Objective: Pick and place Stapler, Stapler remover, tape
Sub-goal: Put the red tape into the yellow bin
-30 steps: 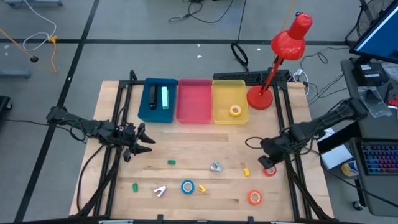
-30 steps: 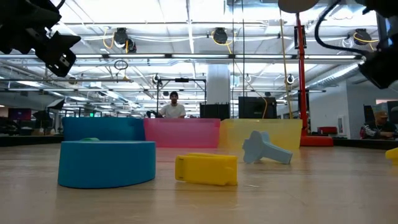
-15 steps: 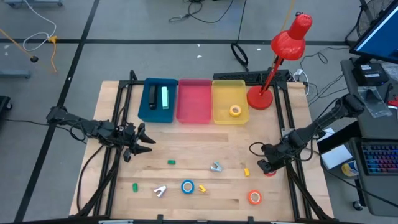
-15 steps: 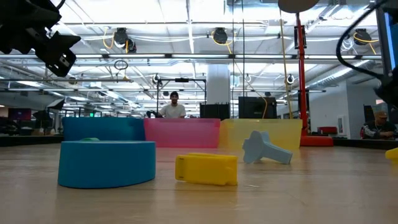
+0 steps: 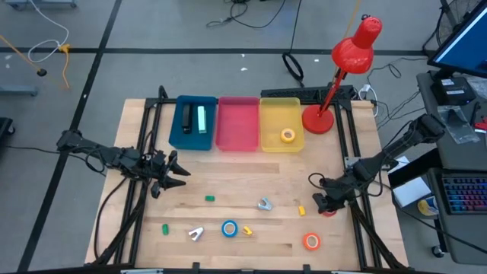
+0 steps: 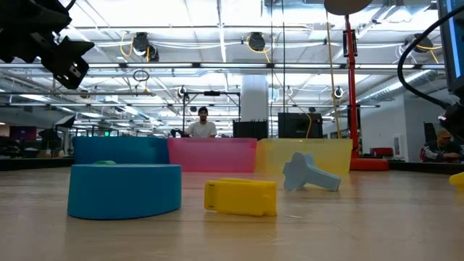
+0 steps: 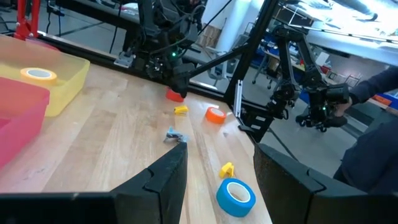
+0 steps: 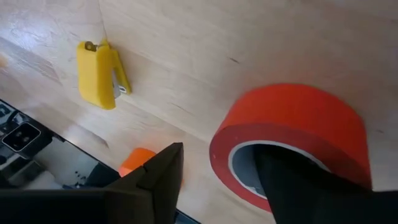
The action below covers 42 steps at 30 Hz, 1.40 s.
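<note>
While straddling red tape (image 8: 292, 137), right hand (image 8: 214, 171) gapes

right tool (image 5: 327, 207) | dropped lower onto red tape roll (image 8: 292, 140) | fingers narrowing

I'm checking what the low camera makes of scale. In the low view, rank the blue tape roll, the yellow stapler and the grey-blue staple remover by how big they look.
1. blue tape roll, largest
2. yellow stapler
3. grey-blue staple remover, smallest

The remover lies farther from the camera, so its rank against the stapler is unsure.
</note>
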{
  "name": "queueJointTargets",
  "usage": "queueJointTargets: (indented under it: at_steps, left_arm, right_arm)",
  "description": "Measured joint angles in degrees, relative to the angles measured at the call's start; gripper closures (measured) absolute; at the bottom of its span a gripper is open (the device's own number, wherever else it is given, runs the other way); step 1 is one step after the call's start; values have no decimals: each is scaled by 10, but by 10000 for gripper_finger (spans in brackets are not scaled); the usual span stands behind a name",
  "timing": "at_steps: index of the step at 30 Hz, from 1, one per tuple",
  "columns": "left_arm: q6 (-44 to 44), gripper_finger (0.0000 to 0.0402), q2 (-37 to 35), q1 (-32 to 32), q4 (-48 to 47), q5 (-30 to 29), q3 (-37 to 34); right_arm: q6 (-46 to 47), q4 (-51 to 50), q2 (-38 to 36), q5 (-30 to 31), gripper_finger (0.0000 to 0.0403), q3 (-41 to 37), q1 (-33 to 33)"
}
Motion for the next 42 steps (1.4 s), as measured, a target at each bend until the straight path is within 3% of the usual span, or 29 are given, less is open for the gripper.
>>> queueJointTargets:
  at_steps: [13, 22, 32, 42]
  left_arm:
    - [-1, 215, 0, 0, 0, -11, 0]
    - [-6, 215, 0, 0, 0, -11, 0]
    - [-8, 215, 0, 0, 0, -14, 0]
    - [-8, 215, 0, 0, 0, -16, 0]
  right_arm:
    - [-24, 73, 1, 70, 365, -2, 0]
    - [-55, 157, 2, 141, 370, -3, 0]
    - [-183, 398, 1, 306, 372, -3, -23]
    - [-329, 474, 1, 320, 373, 1, -121]
